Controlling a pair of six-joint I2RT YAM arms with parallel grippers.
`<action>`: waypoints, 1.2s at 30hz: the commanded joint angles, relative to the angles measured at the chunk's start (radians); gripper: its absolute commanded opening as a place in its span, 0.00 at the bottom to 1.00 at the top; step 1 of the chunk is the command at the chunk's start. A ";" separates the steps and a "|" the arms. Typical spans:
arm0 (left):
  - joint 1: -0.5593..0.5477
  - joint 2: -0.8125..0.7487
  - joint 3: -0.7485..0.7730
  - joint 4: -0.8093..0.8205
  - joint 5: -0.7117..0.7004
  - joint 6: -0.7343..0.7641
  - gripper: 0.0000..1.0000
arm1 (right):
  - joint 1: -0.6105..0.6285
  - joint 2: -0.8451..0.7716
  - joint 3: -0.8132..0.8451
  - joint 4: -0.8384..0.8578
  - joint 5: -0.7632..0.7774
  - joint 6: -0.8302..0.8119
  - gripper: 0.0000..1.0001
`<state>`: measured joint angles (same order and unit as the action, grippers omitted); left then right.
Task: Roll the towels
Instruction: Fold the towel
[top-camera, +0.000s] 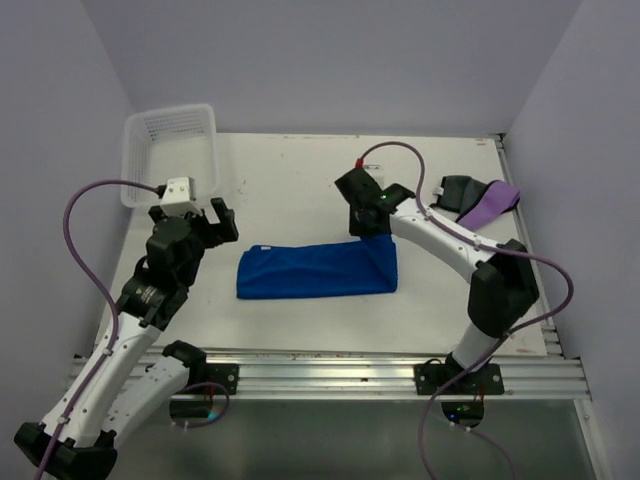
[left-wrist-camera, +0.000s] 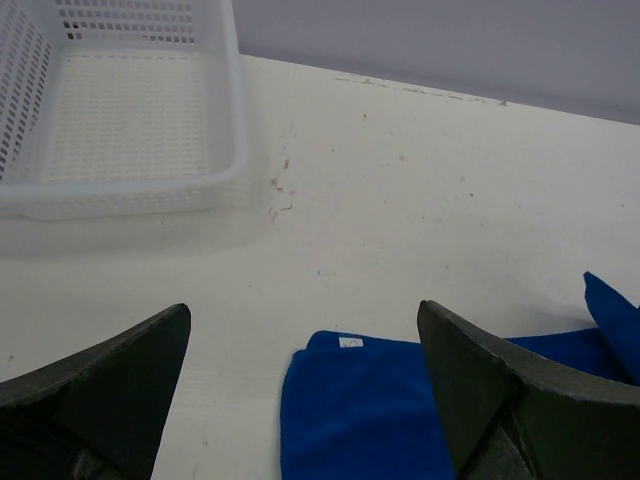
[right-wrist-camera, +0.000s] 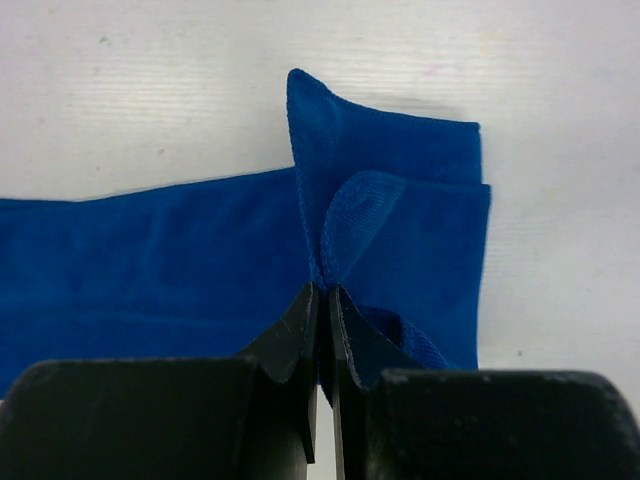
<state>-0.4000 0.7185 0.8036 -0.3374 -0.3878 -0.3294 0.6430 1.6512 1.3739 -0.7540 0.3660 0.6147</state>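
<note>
A blue towel (top-camera: 315, 270) lies folded in a long strip across the middle of the table. My right gripper (top-camera: 372, 232) is shut on its right end and lifts that end into a fold; in the right wrist view the pinched cloth (right-wrist-camera: 385, 215) rises between the closed fingertips (right-wrist-camera: 325, 292). My left gripper (top-camera: 215, 222) is open and empty, above the table left of the towel. In the left wrist view the towel's left end (left-wrist-camera: 370, 410) with a small white tag lies between the open fingers (left-wrist-camera: 470, 380). More towels, one purple (top-camera: 492, 203) and one dark (top-camera: 458, 190), lie at the far right.
A white perforated plastic basket (top-camera: 172, 150) stands at the far left corner, also in the left wrist view (left-wrist-camera: 130, 190). Walls close in the table on the left, back and right. A metal rail (top-camera: 330, 365) runs along the near edge.
</note>
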 joint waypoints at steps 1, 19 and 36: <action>0.001 -0.028 -0.010 0.052 -0.034 0.001 0.99 | 0.079 0.100 0.146 -0.034 0.059 0.080 0.00; -0.022 -0.088 -0.032 0.058 -0.092 -0.013 1.00 | 0.325 0.507 0.657 -0.165 0.065 0.207 0.00; -0.034 -0.103 -0.034 0.055 -0.105 -0.014 1.00 | 0.426 0.591 0.798 -0.151 0.019 0.255 0.00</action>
<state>-0.4252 0.6235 0.7864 -0.3225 -0.4763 -0.3321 1.0496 2.2154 2.1201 -0.9028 0.3958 0.8352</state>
